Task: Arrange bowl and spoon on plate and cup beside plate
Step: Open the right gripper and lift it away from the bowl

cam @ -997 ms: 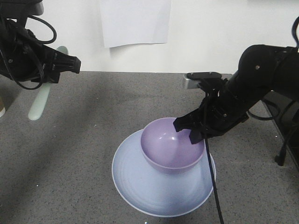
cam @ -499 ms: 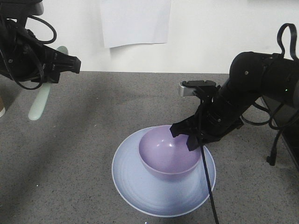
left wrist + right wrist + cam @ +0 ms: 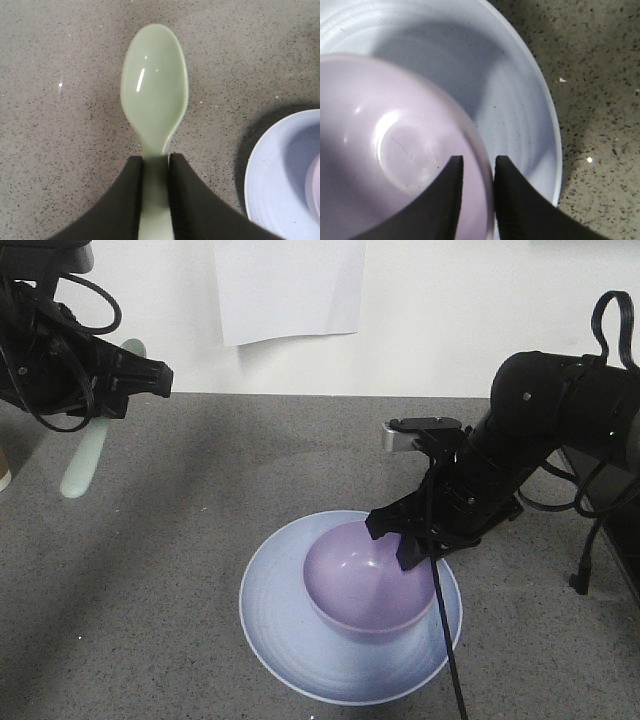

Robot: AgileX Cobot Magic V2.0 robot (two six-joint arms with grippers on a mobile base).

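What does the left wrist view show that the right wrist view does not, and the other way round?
Only the left wrist view shows the spoon, its handle clamped in the left gripper. Only the right wrist view shows the right gripper open around the rim of the bowl, one finger inside and one outside. Both show the plate and the grey speckled table.

The left gripper [image 3: 156, 162] hangs well to the left of the plate [image 3: 285, 640], its two black fingers [image 3: 122, 200] pinched on the neck of the spoon [image 3: 155, 90], whose head points away from the wrist. The right arm [image 3: 545, 410] bends down from the plate's right side. The right gripper [image 3: 477, 167] sits over the plate, open around the rim of the bowl [image 3: 395, 150] with one finger inside and one outside.
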